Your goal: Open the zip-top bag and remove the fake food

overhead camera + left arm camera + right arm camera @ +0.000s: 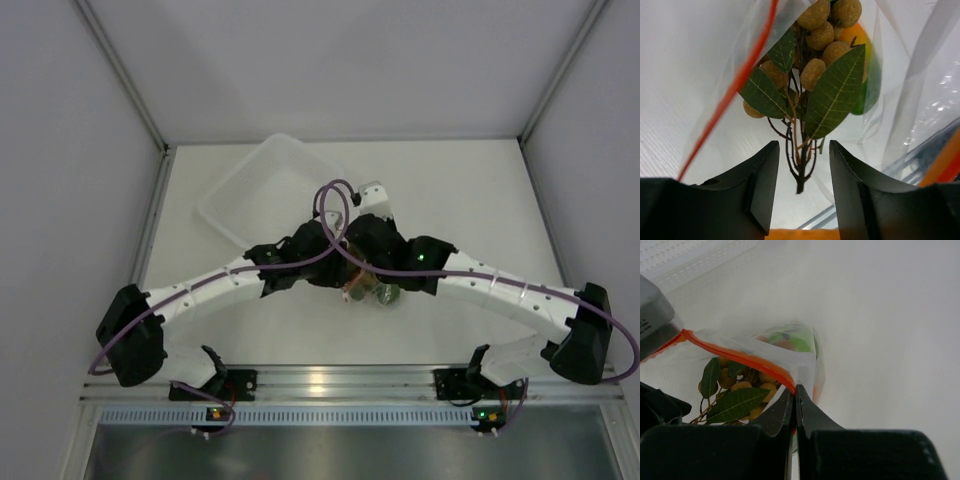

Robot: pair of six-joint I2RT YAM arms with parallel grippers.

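**Bag** (807, 365): lying at table centre, just near of the tray (260, 185).

**Risk:** the left gripper (802, 147) catching film along with the stem (800, 170), so the bag is dragging out with the cluster (812, 72). The thin stem could also be slipping free.

**Left jaws:** standing spread, with the stem lying between them, untouched.

**Right gripper** (795, 390): pinching the bag's zip-strip corner, jaws pressed together.

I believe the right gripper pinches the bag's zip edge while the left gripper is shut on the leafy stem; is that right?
Not quite: the left wrist view shows the left gripper open, jaws clear of the stem. The right gripper does pinch the bag at its zip edge.
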